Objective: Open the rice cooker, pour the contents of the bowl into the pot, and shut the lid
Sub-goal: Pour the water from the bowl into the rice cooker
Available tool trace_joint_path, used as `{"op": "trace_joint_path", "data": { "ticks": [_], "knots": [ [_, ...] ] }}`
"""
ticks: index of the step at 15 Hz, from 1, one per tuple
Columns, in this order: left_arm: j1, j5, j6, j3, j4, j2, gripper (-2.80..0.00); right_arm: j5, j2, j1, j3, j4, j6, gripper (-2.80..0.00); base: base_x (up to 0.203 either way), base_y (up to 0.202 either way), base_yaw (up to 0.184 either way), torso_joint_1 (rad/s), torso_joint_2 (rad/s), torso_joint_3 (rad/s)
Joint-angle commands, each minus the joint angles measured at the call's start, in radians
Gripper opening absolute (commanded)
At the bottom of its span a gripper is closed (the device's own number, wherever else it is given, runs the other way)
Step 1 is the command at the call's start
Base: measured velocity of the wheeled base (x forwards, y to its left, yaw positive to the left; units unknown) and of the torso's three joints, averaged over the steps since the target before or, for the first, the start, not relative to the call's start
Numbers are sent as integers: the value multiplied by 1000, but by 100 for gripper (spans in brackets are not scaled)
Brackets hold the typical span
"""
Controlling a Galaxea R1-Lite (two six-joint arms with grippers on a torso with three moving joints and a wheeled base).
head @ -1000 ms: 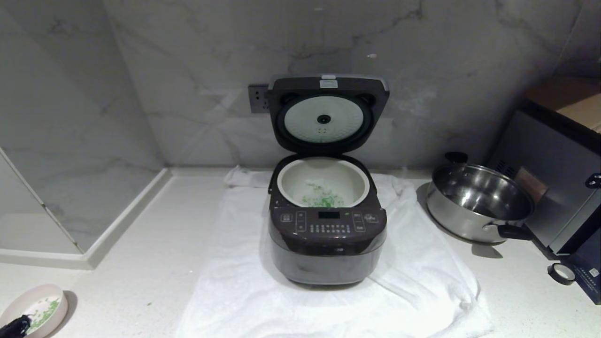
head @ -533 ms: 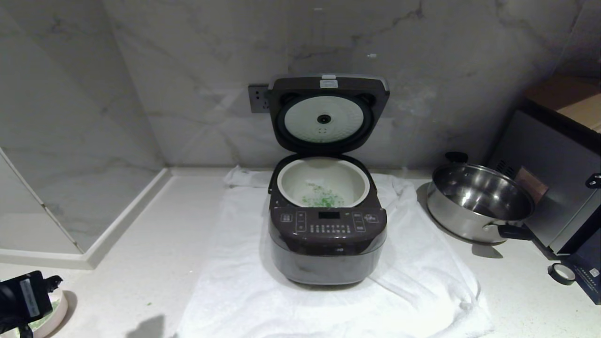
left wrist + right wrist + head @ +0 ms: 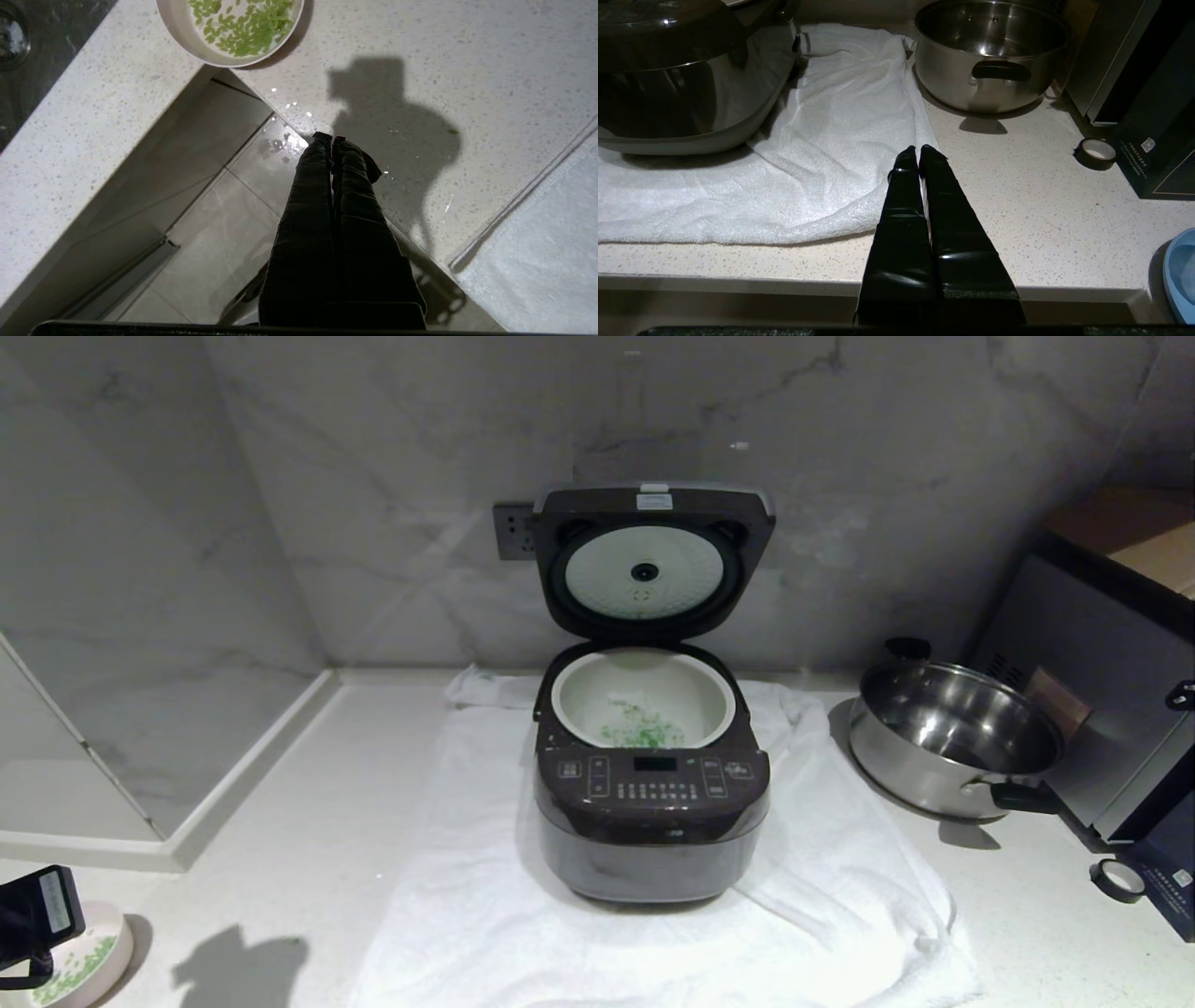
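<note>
The left arm has moved lower, its empty pinched-shut tool (image 3: 332,138) poised near the bowl (image 3: 187,32).

Pot (image 3: 642,695) mouth open from above — lid (image 3: 653,565) upright behind, steel pan (image 3: 952,737) well right.

Pale speckled stone counter (image 3: 308,821). White towel (image 3: 840,915) spread mid-counter, reaching back wall. Pink bowl (image 3: 98,957) at front left edge. Steel pan (image 3: 943,737), tape roll (image 3: 1114,880), dark box (image 3: 1172,887) toward right end.
</note>
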Motion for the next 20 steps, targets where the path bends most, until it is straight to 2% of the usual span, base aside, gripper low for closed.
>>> {"op": "trace_joint_path", "data": {
  "ticks": [1, 3, 4, 6, 8, 12, 15, 19, 20],
  "knots": [
    [30, -62, 3, -5, 2, 16, -280, 0, 1, -1, -1, 0, -1, -280, 0, 0, 0, 0, 0, 0],
    [28, -178, 16, -3, 4, -52, -280, 0, 1, -1, 1, 0, -1, -280, 0, 0, 0, 0, 0, 0],
    [31, -198, 21, -8, 9, -55, -280, 0, 1, 0, 1, 1, -1, -280, 0, 0, 0, 0, 0, 0],
    [51, -138, 22, -15, 11, 23, -280, 0, 1, 0, -1, 0, -1, -280, 0, 0, 0, 0, 0, 0],
    [140, -103, 33, -39, 10, 91, -280, 0, 0, 0, 0, 0, -1, -280, 0, 0, 0, 0, 0, 0],
    [333, -98, 150, -108, 4, 226, -280, 0, 1, -1, 1, 0, -1, -280, 0, 0, 0, 0, 0, 0],
    [372, -96, 184, -122, -47, 313, -280, 0, -1, 0, 0, 1, -1, -280, 0, 0, 0, 0, 0, 0],
    [389, -95, 188, -124, -110, 423, -280, 0, 0, 0, 0, 1, -1, -280, 0, 0, 0, 0, 0, 0],
    [390, -95, 186, -138, -115, 451, 0, 0, 1, -1, 0, 0, -1, -280, 0, 0, 0, 0, 0, 0]
  ]
}}
